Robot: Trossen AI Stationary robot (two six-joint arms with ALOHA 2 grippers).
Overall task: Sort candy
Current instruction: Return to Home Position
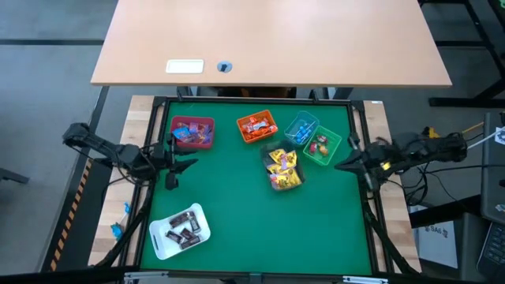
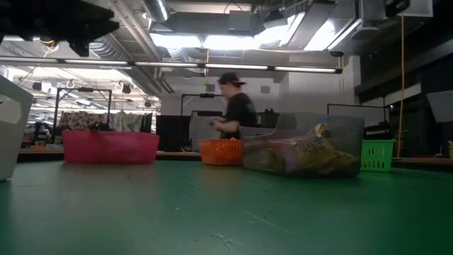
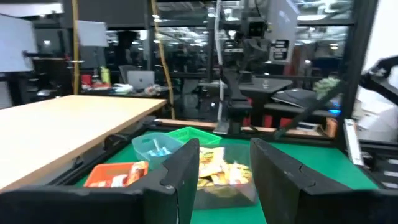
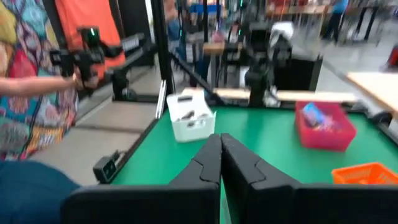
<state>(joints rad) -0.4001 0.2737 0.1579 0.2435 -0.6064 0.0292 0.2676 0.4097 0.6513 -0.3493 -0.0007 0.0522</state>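
left gripper (image 1: pixel 175 166) gapes empty, right gripper (image 1: pixel 344 165) pinched shut — both at the mat's (image 1: pixel 260 229) edges. all candy (image 1: pixel 282 167) seen lies in bins (image 1: pixel 193 119); sorting looks done.

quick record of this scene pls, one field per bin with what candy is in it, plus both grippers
pink plastic bin: blue and purple wrapped candy
orange plastic bin: orange-red wrapped candy
blue translucent plastic bin: blue wrapped candy
green plastic bin: red wrapped candy
clear plastic bin: yellow wrapped candy
white plastic bin: dark brown wrapped candy
left gripper: left edge of green mat, fingers open, holding nothing
right gripper: right edge of mat, fingers shut, holding nothing
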